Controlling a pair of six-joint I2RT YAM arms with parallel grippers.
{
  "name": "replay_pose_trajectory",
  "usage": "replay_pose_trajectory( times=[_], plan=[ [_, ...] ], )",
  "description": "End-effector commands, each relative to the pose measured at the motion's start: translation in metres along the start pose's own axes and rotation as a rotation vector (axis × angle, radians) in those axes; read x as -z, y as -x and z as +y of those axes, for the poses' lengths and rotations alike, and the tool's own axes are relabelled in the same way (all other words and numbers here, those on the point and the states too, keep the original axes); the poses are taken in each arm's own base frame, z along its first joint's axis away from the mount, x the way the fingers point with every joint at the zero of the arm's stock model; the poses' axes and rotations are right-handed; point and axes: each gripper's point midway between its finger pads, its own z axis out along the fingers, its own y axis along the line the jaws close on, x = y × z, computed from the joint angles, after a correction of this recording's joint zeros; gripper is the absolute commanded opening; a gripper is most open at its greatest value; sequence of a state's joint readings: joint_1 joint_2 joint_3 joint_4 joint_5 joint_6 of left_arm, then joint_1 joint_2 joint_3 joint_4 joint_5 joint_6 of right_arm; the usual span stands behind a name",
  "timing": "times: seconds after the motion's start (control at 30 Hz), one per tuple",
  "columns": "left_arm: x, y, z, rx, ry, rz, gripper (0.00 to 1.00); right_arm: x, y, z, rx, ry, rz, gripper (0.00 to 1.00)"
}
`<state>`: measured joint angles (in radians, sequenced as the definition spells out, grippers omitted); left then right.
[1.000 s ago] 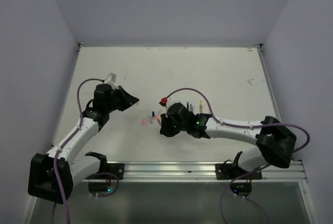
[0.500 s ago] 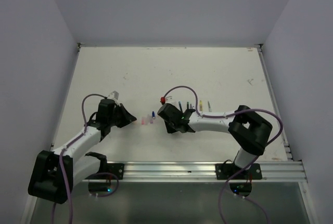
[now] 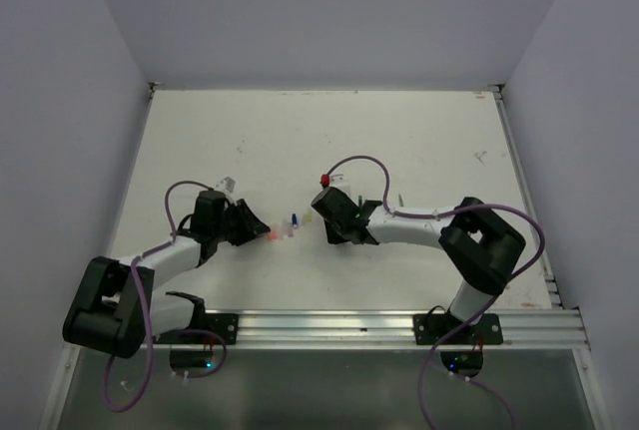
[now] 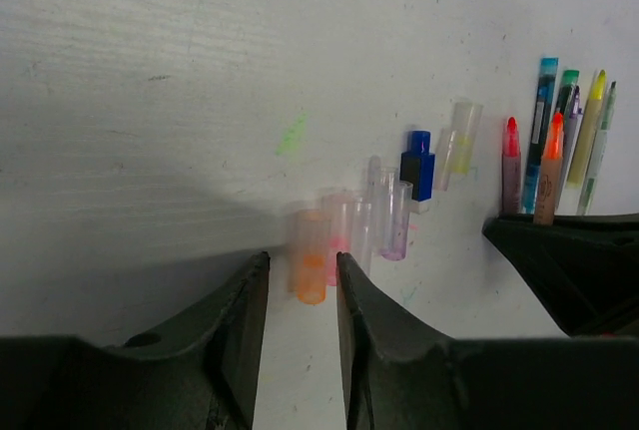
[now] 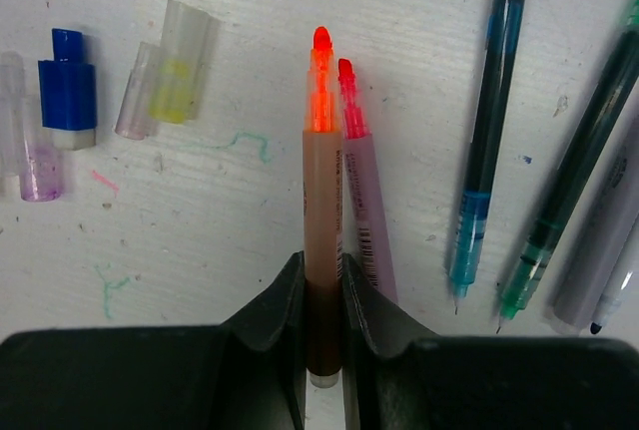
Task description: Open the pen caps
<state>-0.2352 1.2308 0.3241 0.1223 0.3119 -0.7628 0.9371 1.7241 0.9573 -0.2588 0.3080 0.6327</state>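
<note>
A tiny blue plastic cap (image 3: 295, 219) and a tiny orange-red plastic cap (image 3: 272, 235) lie on the white tabletop (image 3: 300, 141) between the black left tool (image 3: 258, 224) and the black right tool (image 3: 334, 230).

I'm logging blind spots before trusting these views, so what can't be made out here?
- Left wrist: the right gripper, closed on the orange pen, hides the near ends of the pens.
- Top external: the pen caps are too small to count, and the right gripper covers the pens.
- Right wrist: the grey pen runs off the right edge; print on the pink pen is too small to read.
</note>
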Motion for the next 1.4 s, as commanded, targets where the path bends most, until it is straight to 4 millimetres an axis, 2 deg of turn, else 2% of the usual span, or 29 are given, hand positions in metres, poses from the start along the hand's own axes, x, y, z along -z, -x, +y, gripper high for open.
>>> replay_pose_trajectory(
  times=[0.0,0.07,0.17,0.2,0.3,0.53,0.63,0.73,0.8,0.87,0.93,0.97,1.0,1.03,1.07,1.1,1.13,1.2,1.37],
  plan=[
    [-0.003,0.003,0.001,-0.027,-0.014,-0.018,0.37,-0.008,-0.015,-0.027,0.034,-0.099,0.032,0.14],
    [-0.003,0.003,0.002,-0.025,-0.008,-0.016,0.38,-0.009,-0.015,-0.029,0.032,-0.104,0.03,0.17],
    [-0.003,0.001,0.003,-0.027,-0.007,-0.012,0.4,-0.008,-0.012,-0.029,0.033,-0.105,0.023,0.27],
    [-0.002,0.001,0.002,-0.028,-0.012,-0.013,0.41,-0.007,-0.012,-0.031,0.036,-0.115,0.025,0.34],
    [0.0,0.003,0.0,-0.034,-0.014,-0.021,0.44,-0.006,-0.012,-0.033,0.044,-0.121,0.026,0.38],
    [0.014,0.015,-0.013,-0.063,-0.041,-0.067,0.49,0.0,-0.006,-0.031,0.07,-0.089,-0.006,0.4],
    [0.025,0.024,-0.022,-0.087,-0.057,-0.111,0.55,0.012,0.006,-0.026,0.079,-0.044,-0.059,0.43],
    [0.037,0.031,-0.028,-0.104,-0.054,-0.14,0.57,0.035,0.021,-0.024,0.074,-0.011,-0.119,0.48],
    [0.043,0.034,-0.031,-0.107,-0.049,-0.15,0.58,0.057,0.032,-0.025,0.06,0.009,-0.164,0.51],
    [0.05,0.036,-0.038,-0.118,-0.071,-0.162,0.59,0.077,0.035,-0.031,0.046,0.014,-0.18,0.55],
    [0.057,0.038,-0.047,-0.131,-0.103,-0.175,0.63,0.088,0.031,-0.04,0.036,-0.006,-0.177,0.59],
    [0.059,0.037,-0.051,-0.137,-0.125,-0.174,0.64,0.094,0.022,-0.049,0.029,-0.028,-0.156,0.66],
    [0.062,0.038,-0.056,-0.143,-0.146,-0.18,0.66,0.105,0.025,-0.055,0.009,-0.029,-0.186,0.71],
    [0.063,0.038,-0.059,-0.147,-0.162,-0.18,0.76,0.111,0.022,-0.061,-0.005,-0.033,-0.19,0.86],
    [0.065,0.038,-0.064,-0.151,-0.185,-0.179,0.81,0.112,0.009,-0.071,-0.021,-0.055,-0.162,0.99],
    [0.066,0.038,-0.068,-0.148,-0.204,-0.183,0.89,0.121,0.008,-0.074,-0.039,-0.038,-0.179,0.99],
    [0.066,0.035,-0.069,-0.149,-0.223,-0.177,1.0,0.121,-0.003,-0.078,-0.068,-0.038,-0.159,0.99],
    [0.068,0.035,-0.082,-0.16,-0.293,-0.184,1.0,0.125,-0.016,-0.085,-0.082,-0.039,-0.139,0.99],
    [0.062,0.014,-0.097,-0.173,-0.375,-0.119,1.0,0.132,-0.047,-0.101,-0.158,-0.01,-0.117,0.99]
  ],
)
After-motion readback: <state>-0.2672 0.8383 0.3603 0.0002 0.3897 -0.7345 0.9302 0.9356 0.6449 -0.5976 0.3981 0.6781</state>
